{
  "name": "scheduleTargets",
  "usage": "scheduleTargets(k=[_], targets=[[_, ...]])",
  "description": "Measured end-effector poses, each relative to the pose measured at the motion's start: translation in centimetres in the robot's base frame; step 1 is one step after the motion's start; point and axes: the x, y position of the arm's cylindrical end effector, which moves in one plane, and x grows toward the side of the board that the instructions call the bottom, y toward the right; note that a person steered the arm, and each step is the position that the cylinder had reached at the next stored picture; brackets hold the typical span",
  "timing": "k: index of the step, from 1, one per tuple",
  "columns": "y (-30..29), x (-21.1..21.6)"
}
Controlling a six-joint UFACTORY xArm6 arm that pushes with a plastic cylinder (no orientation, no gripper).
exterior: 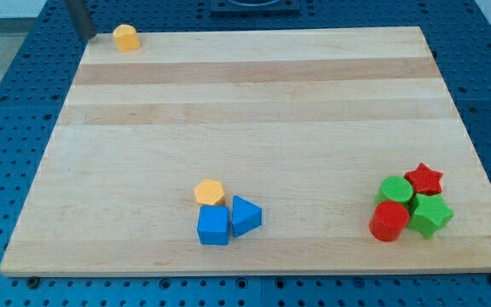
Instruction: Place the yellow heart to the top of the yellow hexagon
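Observation:
The yellow heart lies at the board's top left corner, near the top edge. The yellow hexagon lies low on the board, left of centre, far below and to the right of the heart. My rod comes down at the view's top left, and my tip sits just left of the yellow heart, off the board's corner, with a small gap between them.
A blue cube and a blue triangular block touch the hexagon from below and from the lower right. At the bottom right a red star, a green block, a red cylinder and a green star cluster together.

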Motion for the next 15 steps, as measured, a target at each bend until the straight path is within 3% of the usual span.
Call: scheduleTargets(k=[1, 2, 3, 4, 6, 7, 8, 9, 10, 11, 13, 15], targets=[[8.9, 0.2], [16.1, 5.6], [16.9, 7.1], [16.5, 5.1], [17.3, 14.6], [18.5, 16.2], [17.9, 13.5], [19.0, 15.2], [20.3, 21.1], [22.0, 24.0], [24.3, 21.3], [25.7, 29.1]])
